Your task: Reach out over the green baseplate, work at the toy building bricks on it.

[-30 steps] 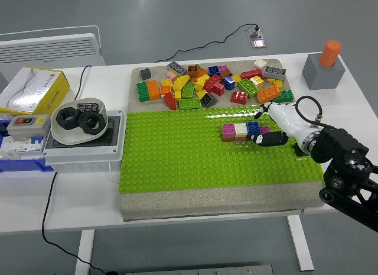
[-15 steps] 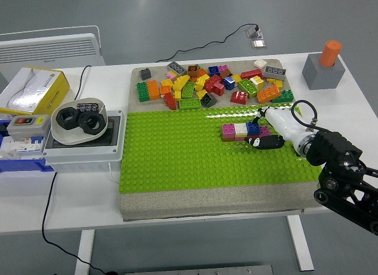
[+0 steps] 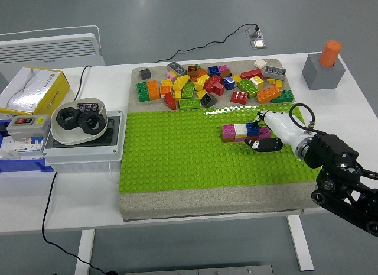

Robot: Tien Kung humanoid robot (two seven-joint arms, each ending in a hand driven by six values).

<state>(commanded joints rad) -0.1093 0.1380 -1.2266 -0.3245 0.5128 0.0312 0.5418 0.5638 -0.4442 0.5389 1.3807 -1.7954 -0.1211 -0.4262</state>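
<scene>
A short row of joined bricks (image 3: 241, 131), purple-pink, white, blue and pink, is pressed onto the green baseplate (image 3: 177, 162) right of its middle. My right hand (image 3: 264, 132), white-backed with black tips, comes in from the lower right and sits at the row's right end, covering part of the last pink brick. Whether it grips the row is hidden by the hand itself. A heap of loose bricks (image 3: 212, 83) in many colours lies on the grey strip behind the baseplate. The left arm is out of view.
A grey block with an orange cylinder (image 3: 323, 67) stands at the back right. On the left are a white bowl of black nuts (image 3: 78, 119) on a grey box (image 3: 82, 148), a yellow and white carton (image 3: 32, 89) and a switch box (image 3: 23, 126).
My right hand has lowered slightly, staying at the right end of the brick row. The row itself has not moved.
</scene>
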